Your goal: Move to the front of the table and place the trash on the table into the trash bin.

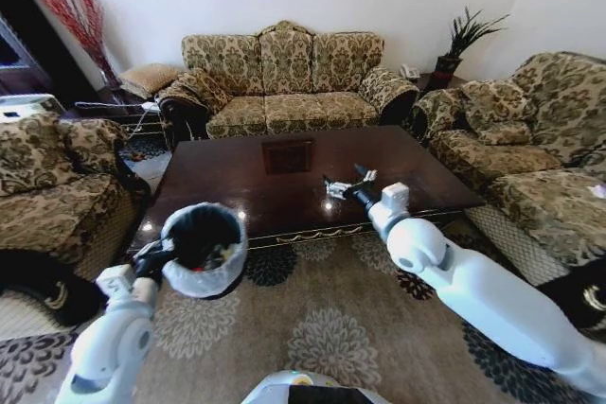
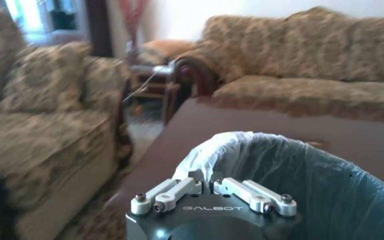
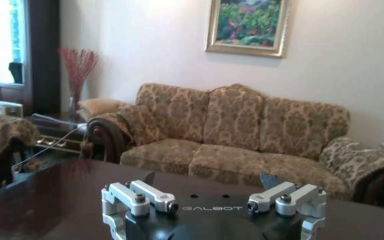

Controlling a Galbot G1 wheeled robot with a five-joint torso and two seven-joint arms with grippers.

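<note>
Gripping the trash bin (image 1: 203,251) rim, left hand (image 1: 156,254).

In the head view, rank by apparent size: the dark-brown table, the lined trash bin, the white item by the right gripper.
1. The dark-brown glossy wooden table, by far the largest.
2. The round black trash bin with whitish liner, held by the left gripper; nearness inflates it.
3. The small white trash item at the right gripper.

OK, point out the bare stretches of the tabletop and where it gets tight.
The table is bare across its left half and along the far edge by the sofa, around the inlaid square. It is tight near the front right, where the right claw sits, and at the front-left corner, where the left claw holds the trash bin.
</note>
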